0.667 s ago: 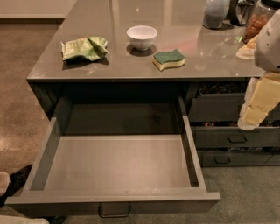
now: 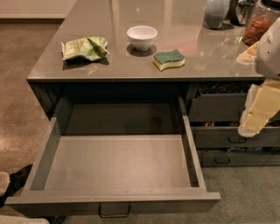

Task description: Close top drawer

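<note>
Gripper (image 2: 250, 124) first: it is the pale cream end of the robot arm, hanging at the right edge of the view. Whether it is open or closed cannot be told from this angle, and nothing can be seen in its hold. It sits in front of a stack of narrower dark-grey drawers (image 2: 218, 109), level with the upper two, and well apart from the wide drawer to its left. Above it, the white upper part of the arm (image 2: 270, 52) overlaps the right end of the counter.

To the left, the top drawer (image 2: 118, 162) is pulled far out from under the counter toward the viewer. Its smooth grey box interior holds nothing. Its flat front runs along the bottom of the view, with a small dark metal loop handle (image 2: 114, 211) at the centre.

The narrower drawers on the right have similar handles. The upper two stand slightly out, showing dark contents along their top edges that are too dim to identify.

Above everything lies a glossy grey countertop (image 2: 175, 22). On it, from left to right, are a crumpled green packet (image 2: 85, 48), a small white bowl (image 2: 141, 36) and a green and yellow sponge (image 2: 169, 59) just in front of the bowl. At the far right corner stand a pale rounded container (image 2: 217, 13) and a clear jar with reddish-brown contents (image 2: 259, 26).

A brown polished floor (image 2: 17, 96) lies to the left of the cabinet.
</note>
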### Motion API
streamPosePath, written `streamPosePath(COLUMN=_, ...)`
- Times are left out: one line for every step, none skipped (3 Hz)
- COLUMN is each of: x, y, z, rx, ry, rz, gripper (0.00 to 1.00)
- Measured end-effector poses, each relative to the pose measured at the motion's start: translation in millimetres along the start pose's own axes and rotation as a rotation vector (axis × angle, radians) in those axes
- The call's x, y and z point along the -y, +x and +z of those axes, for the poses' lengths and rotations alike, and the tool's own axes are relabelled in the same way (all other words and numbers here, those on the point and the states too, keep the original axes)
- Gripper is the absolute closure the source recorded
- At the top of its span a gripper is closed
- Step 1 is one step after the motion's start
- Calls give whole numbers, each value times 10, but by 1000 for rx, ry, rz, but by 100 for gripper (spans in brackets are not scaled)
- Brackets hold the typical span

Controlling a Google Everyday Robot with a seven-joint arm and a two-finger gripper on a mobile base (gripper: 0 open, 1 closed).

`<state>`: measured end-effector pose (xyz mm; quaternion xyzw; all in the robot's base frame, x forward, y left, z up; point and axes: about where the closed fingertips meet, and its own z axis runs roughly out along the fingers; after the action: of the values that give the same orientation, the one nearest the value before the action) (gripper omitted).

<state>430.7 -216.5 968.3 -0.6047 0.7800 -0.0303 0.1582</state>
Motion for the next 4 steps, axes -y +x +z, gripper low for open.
streamPosePath(x=-203, y=73, z=180, rx=7, ry=-35, rz=6, gripper=0)
streamPosePath(x=-463, y=238, z=447, rx=-2, ry=-102, rz=20, gripper=0)
streamPosePath(x=-729, y=367, z=659, rx=-4, ry=-174, rz=9, gripper=19)
streamPosePath(x=-975, y=481, z=839, rx=-8, ry=-243, rz=-10, gripper=42)
